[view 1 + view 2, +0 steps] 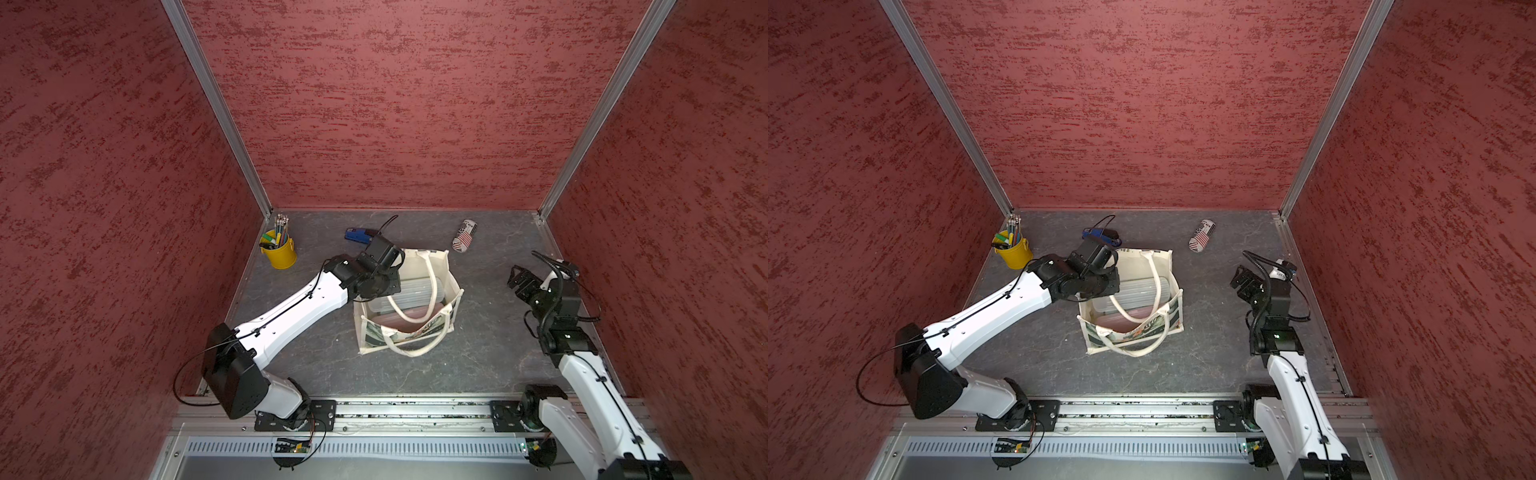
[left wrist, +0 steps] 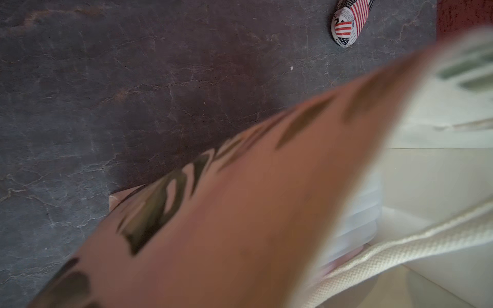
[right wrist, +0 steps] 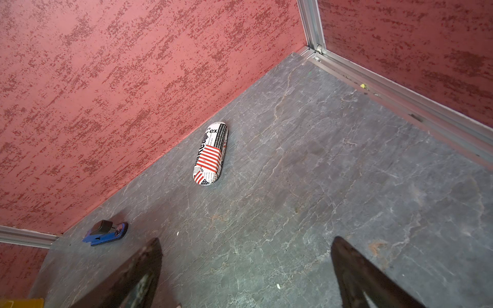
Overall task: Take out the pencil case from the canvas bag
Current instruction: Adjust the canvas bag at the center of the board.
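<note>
Well, pencil case (image 1: 410,293), prob. the clear ribbed box, sits inside canvas bag (image 1: 370,330), under a handle (image 1: 433,291). Looks rigid, light, slick: grab across narrow sides. Seemingly left tool (image 1: 392,286) clamped on bag rim; right tool (image 3: 246,240) apart, well off.

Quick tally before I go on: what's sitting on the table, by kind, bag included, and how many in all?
canvas bag: 1
yellow pot of pens: 1
blue stapler: 1
flag-print case: 1
Total: 4. What lies inside the bag is partly hidden and not counted.
</note>
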You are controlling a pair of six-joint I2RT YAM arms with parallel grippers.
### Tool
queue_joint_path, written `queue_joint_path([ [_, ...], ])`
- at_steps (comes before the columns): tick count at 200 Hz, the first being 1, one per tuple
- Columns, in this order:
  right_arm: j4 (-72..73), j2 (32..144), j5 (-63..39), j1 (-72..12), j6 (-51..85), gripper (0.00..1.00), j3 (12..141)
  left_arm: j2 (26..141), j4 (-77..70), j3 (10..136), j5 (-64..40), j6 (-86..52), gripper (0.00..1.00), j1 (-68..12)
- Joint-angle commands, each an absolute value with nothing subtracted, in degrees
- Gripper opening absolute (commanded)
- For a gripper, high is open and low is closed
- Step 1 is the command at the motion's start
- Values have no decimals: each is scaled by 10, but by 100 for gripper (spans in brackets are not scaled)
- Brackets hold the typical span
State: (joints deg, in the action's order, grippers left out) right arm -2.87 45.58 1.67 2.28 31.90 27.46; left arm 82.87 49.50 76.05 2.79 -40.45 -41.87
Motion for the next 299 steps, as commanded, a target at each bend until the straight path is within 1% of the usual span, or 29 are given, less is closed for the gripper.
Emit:
queue_joint_path([
  [1, -26, 449, 25, 20, 312, 99, 285, 791, 443, 760, -17, -428, 0, -410],
  [24, -26, 446, 25, 20, 311, 99, 283, 741, 377, 740, -85, -468, 0, -381],
  [52, -26, 445, 24, 20, 312, 99, 282, 685, 255, 691, -185, -555, 0, -306],
  [60, -25, 446, 24, 20, 313, 99, 282, 678, 223, 680, -209, -580, 3, -280],
  [67, -25, 446, 23, 20, 313, 99, 282, 675, 201, 675, -228, -598, 10, -261],
  [83, -25, 446, 23, 20, 313, 99, 282, 686, 160, 679, -273, -634, 10, -225],
  [91, -26, 446, 24, 20, 313, 99, 282, 693, 138, 684, -290, -650, 11, -216],
  [100, -28, 446, 25, 20, 311, 99, 283, 704, 119, 691, -302, -665, 20, -212],
  [124, -33, 442, 27, 20, 310, 99, 285, 731, 81, 700, -323, -694, 21, -211],
  [133, -35, 440, 27, 20, 309, 99, 286, 738, 45, 690, -333, -721, 26, -211],
  [153, -37, 438, 28, 20, 308, 99, 289, 750, -46, 668, -346, -788, 27, -208],
  [164, -39, 438, 27, 20, 308, 99, 290, 757, -70, 673, -348, -807, 33, -204],
  [176, -39, 439, 26, 20, 308, 99, 293, 769, -65, 697, -349, -810, 36, -199],
  [185, -39, 439, 24, 20, 308, 99, 295, 779, -57, 720, -348, -806, 43, -196],
  [219, -39, 440, 22, 20, 309, 99, 295, 832, -40, 805, -362, -812, 60, -175],
  [233, -38, 440, 20, 20, 310, 99, 293, 857, -40, 835, -373, -819, 72, -164],
  [256, -36, 441, 14, 21, 311, 99, 292, 899, -39, 877, -386, -833, 97, -142],
  [260, -36, 442, 14, 20, 311, 99, 293, 906, -41, 883, -389, -838, 100, -138],
  [299, -39, 442, 12, 21, 310, 99, 292, 979, -79, 938, -409, -887, 100, -115],
])
